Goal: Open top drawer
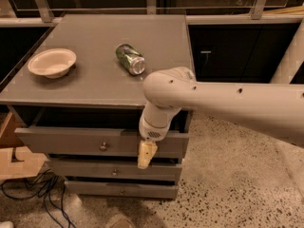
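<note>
The top drawer (66, 141) is the uppermost grey front of the cabinet, with a small round metal knob (103, 147) at its centre. It stands pulled out a little, with a dark gap showing between its front and the cabinet top. My gripper (146, 155) hangs down from the big white arm (223, 103), right in front of the drawer front. It sits to the right of the knob, its cream tip reaching the drawer's lower edge. Two thinner drawers (114, 171) lie below.
A white bowl (52, 62) and a green can (130, 58) lying on its side rest on the cabinet top (95, 87). Black cables (33, 194) and a light wooden piece (16, 163) lie on the floor at left. A dark cupboard (223, 51) stands behind at right.
</note>
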Tool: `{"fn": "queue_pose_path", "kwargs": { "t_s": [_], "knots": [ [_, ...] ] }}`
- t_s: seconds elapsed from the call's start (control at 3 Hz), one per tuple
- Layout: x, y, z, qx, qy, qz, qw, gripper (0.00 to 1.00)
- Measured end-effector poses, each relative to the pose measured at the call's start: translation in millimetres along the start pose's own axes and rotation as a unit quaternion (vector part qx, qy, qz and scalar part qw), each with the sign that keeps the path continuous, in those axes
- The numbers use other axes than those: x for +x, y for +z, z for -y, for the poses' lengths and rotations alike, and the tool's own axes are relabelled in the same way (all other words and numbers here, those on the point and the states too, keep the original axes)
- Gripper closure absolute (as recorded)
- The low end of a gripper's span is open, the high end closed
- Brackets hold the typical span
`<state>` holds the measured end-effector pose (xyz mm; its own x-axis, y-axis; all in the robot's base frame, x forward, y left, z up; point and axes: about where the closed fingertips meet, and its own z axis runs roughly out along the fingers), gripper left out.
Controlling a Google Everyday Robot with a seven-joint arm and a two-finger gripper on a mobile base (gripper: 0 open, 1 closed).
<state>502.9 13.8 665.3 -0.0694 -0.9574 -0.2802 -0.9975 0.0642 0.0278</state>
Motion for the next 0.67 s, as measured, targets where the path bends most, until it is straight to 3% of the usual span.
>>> {"fn": "queue_pose_path", "kwargs": {
  "t_s": [0.67],
  "knots": [
    [0.0,0.0,0.0,0.0,0.0,0.0,1.0,0.73]
  ]
}}
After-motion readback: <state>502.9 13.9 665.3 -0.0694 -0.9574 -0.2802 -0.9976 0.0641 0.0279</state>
